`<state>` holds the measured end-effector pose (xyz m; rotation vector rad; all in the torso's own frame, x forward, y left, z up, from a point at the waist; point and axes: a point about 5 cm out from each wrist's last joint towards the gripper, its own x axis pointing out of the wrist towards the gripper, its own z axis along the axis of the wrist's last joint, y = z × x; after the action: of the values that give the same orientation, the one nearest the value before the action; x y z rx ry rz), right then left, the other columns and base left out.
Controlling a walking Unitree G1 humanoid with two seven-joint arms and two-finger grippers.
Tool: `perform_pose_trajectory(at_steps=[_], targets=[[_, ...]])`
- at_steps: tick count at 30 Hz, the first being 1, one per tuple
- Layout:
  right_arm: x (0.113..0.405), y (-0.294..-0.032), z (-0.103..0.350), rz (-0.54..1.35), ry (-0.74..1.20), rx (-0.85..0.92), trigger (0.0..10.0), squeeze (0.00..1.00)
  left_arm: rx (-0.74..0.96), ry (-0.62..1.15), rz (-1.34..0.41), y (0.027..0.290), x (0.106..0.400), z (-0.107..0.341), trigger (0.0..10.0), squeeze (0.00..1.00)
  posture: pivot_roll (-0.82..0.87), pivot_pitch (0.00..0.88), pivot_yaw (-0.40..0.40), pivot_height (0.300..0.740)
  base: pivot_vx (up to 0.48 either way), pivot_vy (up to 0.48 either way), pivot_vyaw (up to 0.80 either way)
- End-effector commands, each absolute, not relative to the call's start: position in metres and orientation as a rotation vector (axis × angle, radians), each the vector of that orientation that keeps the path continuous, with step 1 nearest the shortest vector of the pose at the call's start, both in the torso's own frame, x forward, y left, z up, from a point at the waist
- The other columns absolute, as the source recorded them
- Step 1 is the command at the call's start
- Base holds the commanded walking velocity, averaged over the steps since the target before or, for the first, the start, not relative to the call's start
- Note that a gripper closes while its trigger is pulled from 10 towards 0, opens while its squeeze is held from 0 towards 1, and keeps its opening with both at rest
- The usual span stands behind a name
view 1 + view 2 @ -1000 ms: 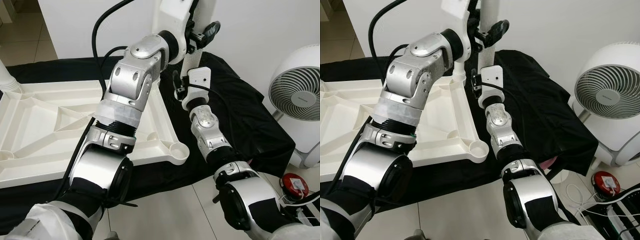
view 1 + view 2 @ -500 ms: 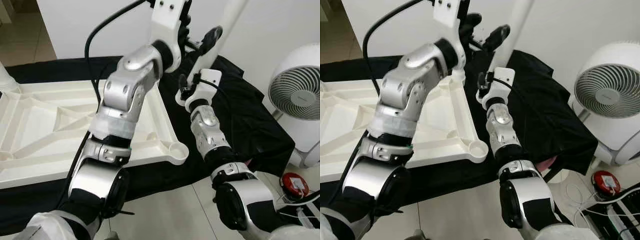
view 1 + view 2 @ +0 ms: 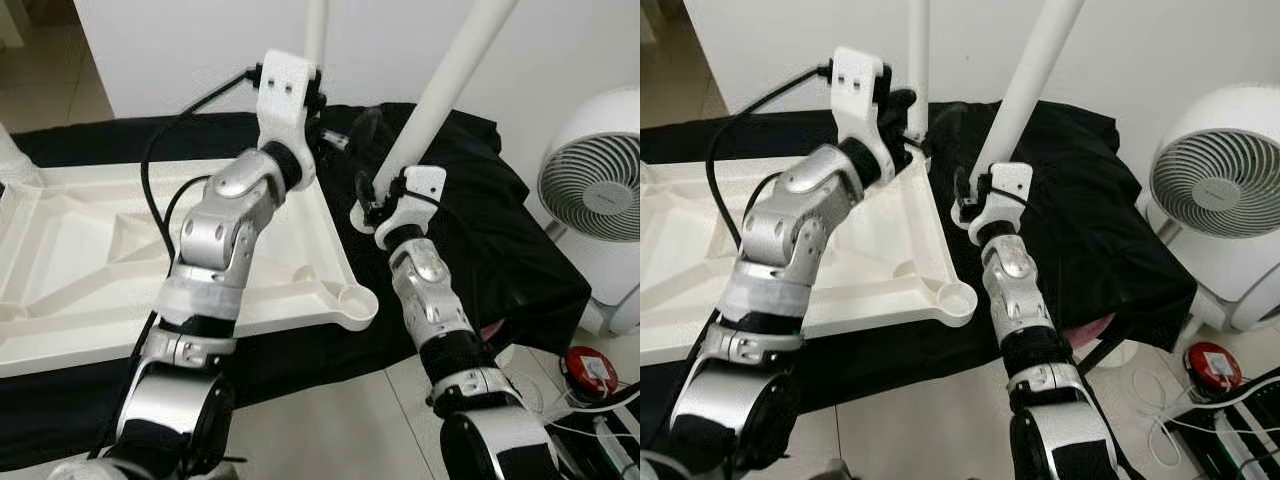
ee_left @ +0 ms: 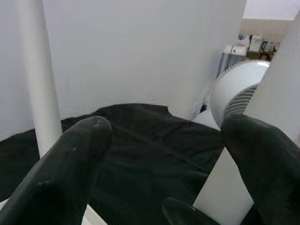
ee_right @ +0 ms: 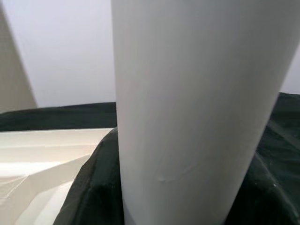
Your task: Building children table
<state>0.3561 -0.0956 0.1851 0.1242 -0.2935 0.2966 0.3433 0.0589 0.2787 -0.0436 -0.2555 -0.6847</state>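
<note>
Left eye view: white plastic tabletop (image 3: 120, 250) lies upside down on black cloth (image 3: 480, 220), ribbed underside up, round leg socket (image 3: 352, 298) at its near right corner. Right gripper (image 3: 375, 195) is clamped around a smooth white tube leg (image 3: 450, 80), tilted, rising out of frame. Left gripper (image 4: 164, 154) has fingers spread apart, beside an upright white leg (image 3: 316, 30) at the tabletop's far right corner. White fan (image 3: 590, 180) stands at right.
</note>
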Motion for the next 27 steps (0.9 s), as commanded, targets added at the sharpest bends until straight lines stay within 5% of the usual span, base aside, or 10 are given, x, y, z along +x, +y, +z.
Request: perform_pose_trajectory(at_steps=[1, 16, 27], targets=[[0.35, -0.093, 0.187, 0.347, -0.306, 0.099, 10.0, 0.0, 0.013, -0.277, -0.738, 0.056, 0.337, 0.274, 10.0, 0.0, 0.02, 0.0, -0.058, 0.74, 0.0, 0.0, 0.0], [0.314, -0.091, 0.168, 0.49, -0.277, 0.024, 10.0, 0.0, 0.145, -0.151, -0.953, 0.07, 0.301, 0.199, 10.0, 0.0, 0.01, 0.0, -0.061, 0.74, 0.0, 0.0, 0.0], [0.3, -0.09, 0.155, 0.54, -0.226, 0.008, 10.0, 0.0, 0.126, -0.13, -0.932, 0.082, 0.294, 0.185, 10.0, 0.0, 0.0, 0.0, -0.067, 0.74, 0.0, 0.0, 0.0]])
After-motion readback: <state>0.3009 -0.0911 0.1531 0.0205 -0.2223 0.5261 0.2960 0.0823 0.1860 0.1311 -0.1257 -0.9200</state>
